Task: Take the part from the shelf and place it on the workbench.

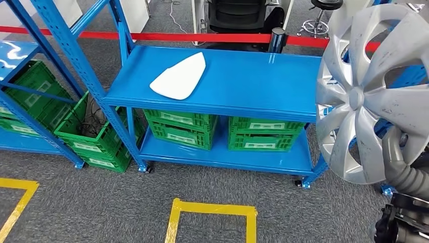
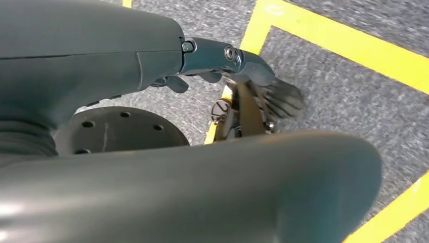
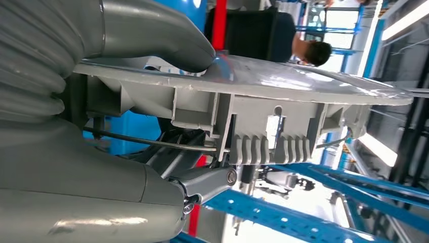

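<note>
While right robot hand grips hubcap | blue shelf beside

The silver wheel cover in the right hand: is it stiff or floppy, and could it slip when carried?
The wheel cover probably stays stiff: the right wrist view shows moulded ribs and clips behind its thin shell. It looks light for its width, being mostly open spokes. The right hand grips only its lower rim, so it may swing or slip.

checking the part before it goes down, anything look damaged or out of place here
The silver plastic wheel cover held up in the right hand is scuffed, with dark smudges across its spokes. A flat white curved panel lies loose and at an angle on the blue metal shelf. Nothing else stands out.
</note>
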### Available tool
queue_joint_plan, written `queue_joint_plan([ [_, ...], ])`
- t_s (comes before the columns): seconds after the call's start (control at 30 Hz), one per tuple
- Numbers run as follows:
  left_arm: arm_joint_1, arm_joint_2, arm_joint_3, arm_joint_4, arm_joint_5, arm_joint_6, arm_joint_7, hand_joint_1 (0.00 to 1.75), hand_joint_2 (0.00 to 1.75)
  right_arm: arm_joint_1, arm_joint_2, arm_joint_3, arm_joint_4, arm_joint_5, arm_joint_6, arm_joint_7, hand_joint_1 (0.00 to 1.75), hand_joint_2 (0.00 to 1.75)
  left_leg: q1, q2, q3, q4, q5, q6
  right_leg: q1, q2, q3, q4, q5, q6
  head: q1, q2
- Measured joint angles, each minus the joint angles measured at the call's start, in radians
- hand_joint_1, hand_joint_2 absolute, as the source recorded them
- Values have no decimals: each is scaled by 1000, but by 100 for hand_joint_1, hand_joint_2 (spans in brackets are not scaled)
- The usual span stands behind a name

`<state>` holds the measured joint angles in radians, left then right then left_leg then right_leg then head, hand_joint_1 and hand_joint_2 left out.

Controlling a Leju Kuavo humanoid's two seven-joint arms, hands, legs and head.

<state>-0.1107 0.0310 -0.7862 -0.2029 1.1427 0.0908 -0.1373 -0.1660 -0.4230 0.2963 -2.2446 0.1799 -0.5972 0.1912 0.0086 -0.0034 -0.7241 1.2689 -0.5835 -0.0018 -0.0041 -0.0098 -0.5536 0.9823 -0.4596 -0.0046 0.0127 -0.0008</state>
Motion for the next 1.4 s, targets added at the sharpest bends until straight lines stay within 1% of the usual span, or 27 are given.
queue_joint_plan([
  [0.03, 0, -1, 0, 0, 1, 0, 0, 0, 0, 0, -1, -3, -1, 0, 2, 4, 175, 175, 3, 0, 1, 27, -7, -3, 0, 0, -11, 2, 7, 2, -3, 0],
  [0.07, 0, -2, 0, 0, 1, 0, 0, 0, 0, 0, -2, -5, -2, -2, 6, 8, 175, 175, 5, 1, 22, 13, 4, -5, -1, 0, -20, 4, 13, 4, -6, 0],
  [0.17, -1, -8, 0, 0, 2, -1, 0, 0, 0, -1, -9, -13, -10, -7, 19, 18, 175, 175, 8, 0, 162, -182, 56, -5, -5, 0, -42, 17, 24, 18, -17, 0],
  [0.23, -3, -13, 0, 0, 3, -2, 0, 0, 0, -5, -14, -19, -15, -9, 27, 22, 175, 175, 4, -4, 208, -255, 61, 2, -5, -1, -53, 27, 32, 30, -21, 0],
  [0.33, 0, -20, -1, 0, 4, -2, -1, 0, 0, -13, -21, -21, -18, -10, 35, 25, 175, 175, 2, -5, 195, -258, 74, 24, -8, -1, -67, 31, 43, 50, -18, 0],
  [0.37, 2, -21, -1, 0, 3, -2, -1, 0, 0, -15, -23, -22, -19, -10, 37, 25, 175, 175, 3, -5, 189, -259, 80, 32, -9, 0, -78, 45, 28, 56, -15, 0],
  [0.4, 2, -22, -1, 0, 3, -1, -2, 0, 0, -17, -25, -23, -19, -11, 39, 25, 175, 175, 4, -4, 181, -261, 88, 40, -10, 1, -96, 78, -1, 60, -10, 0],
  [0.47, 3, -24, -1, 1, 2, -1, -2, 0, 0, -21, -28, -25, -20, -11, 40, 26, 175, 175, 3, -4, 163, -260, 103, 48, -10, 2, -140, 198, -87, 65, 4, 0],
  [0.5, 3, -25, -3, 1, 0, -1, -2, 0, 0, -22, -28, -25, -20, -12, 41, 26, 175, 175, 1, -4, 153, -259, 111, 50, -10, 3, -156, 259, -118, 66, 10, 0],
  [0.53, 4, -26, -5, 1, -4, -1, -3, 0, 0, -24, -29, -25, -20, -13, 41, 26, 175, 175, -2, -4, 142, -258, 118, 50, -10, 3, -159, 296, -131, 65, 14, 0],
  [0.57, 4, -26, -8, 1, -9, -1, -4, 0, 0, -27, -29, -24, -20, -14, 42, 26, 175, 175, -3, -4, 131, -257, 125, 50, -9, 3, -145, 297, -125, 62, 17, 0],
  [0.6, 5, -26, -11, 1, -14, -1, -6, 0, 0, -31, -29, -23, -20, -15, 42, 25, 175, 175, -5, -4, 123, -255, 131, 50, -8, 3, -113, 259, -104, 58, 19, 0],
  [0.67, 4, -26, -17, 1, -22, -1, -13, 0, 0, -46, -28, -18, -19, -20, 41, 18, 175, 175, -8, -4, 109, -252, 142, 47, -4, 4, -19, 118, -69, 45, 23, 0],
  [0.73, 1, -25, -21, 1, -24, -2, -20, 0, 0, -63, -27, -12, -17, -27, 38, 2, 175, 175, -8, -3, 100, -251, 154, 39, 4, 4, 38, 29, -58, 34, 23, 0],
  [0.8, -1, -24, -24, 1, -22, -2, -27, 0, 0, -75, -24, -6, -13, -37, 34, -19, 175, 175, -6, -3, 96, -253, 166, 26, 10, 4, 38, 17, -51, 26, 23, 0],
  [0.87, 0, -19, -25, 1, -18, -2, -36, 0, 0, -82, -20, 1, -7, -48, 31, -36, 175, 175, -5, -3, 89, -249, 166, 15, 6, -1, 34, 4, -38, 15, 25, 0],
  [0.9, 0, -16, -25, 1, -14, -2, -41, 0, 0, -84, -17, 4, -4, -54, 30, -44, 175, 175, -5, -3, 81, -235, 150, 10, 3, -3, 33, -3, -30, 9, 22, 0],
  [0.93, 0, -12, -25, 1, -10, -3, -46, 0, 0, -86, -14, 9, 0, -59, 28, -52, 175, 175, -3, -3, 63, -194, 114, 6, 1, -5, 29, -7, -21, 4, 17, 0],
  [1.0, -1, -4, -25, 1, -2, -3, -53, 0, 0, -89, -7, 18, 8, -67, 23, -66, 175, 175, 0, -3, 23, -72, 30, -2, 1, -6, 10, -7, -5, -2, 4, 0],
  [1.03, -1, 0, -25, 2, 2, -3, -55, 0, 0, -87, -4, 23, 11, -69, 21, -72, 175, 175, 1, -2, 9, -16, 2, -5, 0, -6, -2, -6, 3, -3, -1, 0],
  [1.07, -1, 5, -25, 2, 5, -3, -55, 0, 0, -84, -1, 26, 15, -72, 20, -77, 175, 175, 2, -2, 12, 6, 0, -7, 0, -6, -13, -5, 10, -2, -5, 0],
  [1.1, 0, 10, -25, 2, 7, -2, -55, 0, 0, -79, 1, 30, 18, -75, 20, -81, 175, 175, 2, -1, 34, -10, 15, -7, 0, -6, -23, -4, 17, 0, -9, 0],
  [1.17, -1, 20, -25, 2, 9, -1, -54, 0, 0, -71, 4, 37, 22, -79, 19, -86, 175, 175, 2, -1, 125, -134, 55, -2, 0, -6, -41, 0, 29, 6, -18, 0],
  [1.23, -5, 27, -25, 2, 10, -1, -53, 0, 0, -71, 5, 42, 25, -79, 19, -90, 175, 175, -1, -1, 208, -252, 65, 5, 2, -7, -54, 6, 39, 15, -24, 0],
  [1.27, -6, 29, -25, 2, 10, -1, -52, 0, 0, -71, 6, 44, 25, -79, 19, -92, 175, 175, -3, -2, 224, -279, 61, 9, 3, -7, -58, 9, 44, 20, -26, 0],
  [1.33, -6, 30, -25, 2, 14, -1, -50, 0, 0, -71, 7, 49, 25, -78, 21, -97, 175, 175, -4, -3, 220, -285, 66, 18, 2, -8, -63, 12, 52, 30, -26, 0],
  [1.4, -3, 31, -25, 3, 20, -1, -46, 0, 0, -69, 7, 52, 26, -78, 23, -98, 175, 175, -1, -2, 213, -288, 76, 32, 0, -4, -82, 37, 28, 41, -24, 0],
])
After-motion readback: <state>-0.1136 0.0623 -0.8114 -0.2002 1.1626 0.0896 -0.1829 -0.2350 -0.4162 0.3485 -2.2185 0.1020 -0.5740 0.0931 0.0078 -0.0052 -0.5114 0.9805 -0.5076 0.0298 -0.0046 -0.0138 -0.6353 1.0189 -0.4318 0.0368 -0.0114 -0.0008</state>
